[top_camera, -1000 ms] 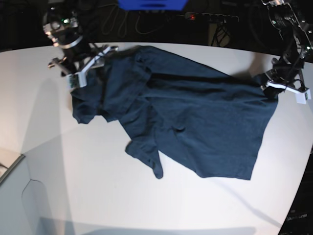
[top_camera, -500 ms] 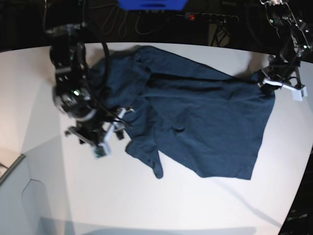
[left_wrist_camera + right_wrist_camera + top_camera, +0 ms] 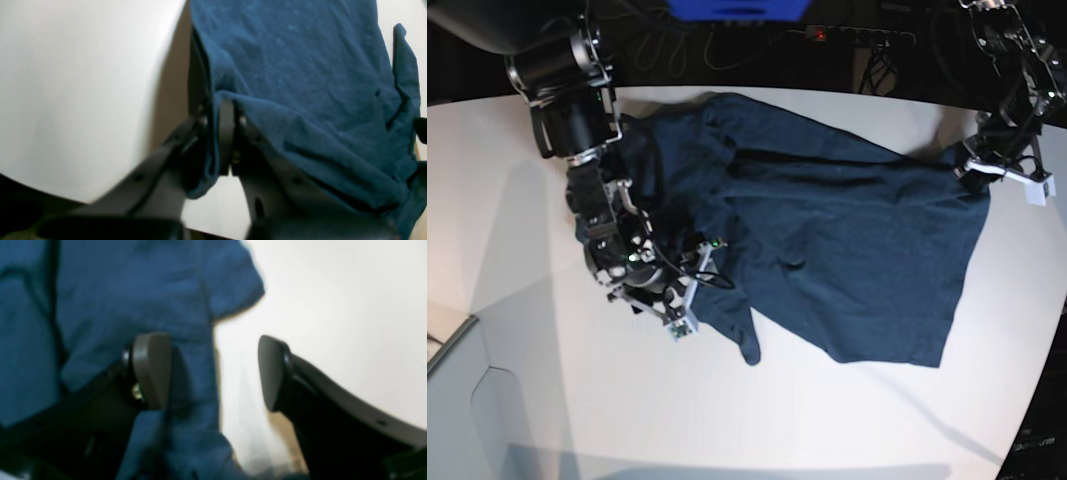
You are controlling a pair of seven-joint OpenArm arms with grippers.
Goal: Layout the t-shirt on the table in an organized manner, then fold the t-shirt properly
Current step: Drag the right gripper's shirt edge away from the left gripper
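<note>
The dark navy t-shirt (image 3: pixel 827 230) lies crumpled across the white table (image 3: pixel 827 420), bunched on its left side. At the right of the base view, my left gripper (image 3: pixel 975 172) is shut on a corner of the shirt; the left wrist view shows the fabric (image 3: pixel 300 83) pinched between its closed fingers (image 3: pixel 226 133). My right gripper (image 3: pixel 685 305) hovers low over the shirt's near-left edge. It stands open in the right wrist view (image 3: pixel 211 373), with one finger (image 3: pixel 151 370) over the cloth (image 3: pixel 100 290), the other over bare table, and nothing held.
A grey-white box corner (image 3: pixel 457 400) sits at the near left. Beyond the table's curved far edge are a blue object (image 3: pixel 737 8), cables and a power strip (image 3: pixel 852 35). Bare tabletop (image 3: pixel 757 420) stretches in front of the shirt.
My right arm swung from the shirt's far-left corner down to its near-left edge, and its jaws opened wider. The left gripper kept its hold and barely moved.
</note>
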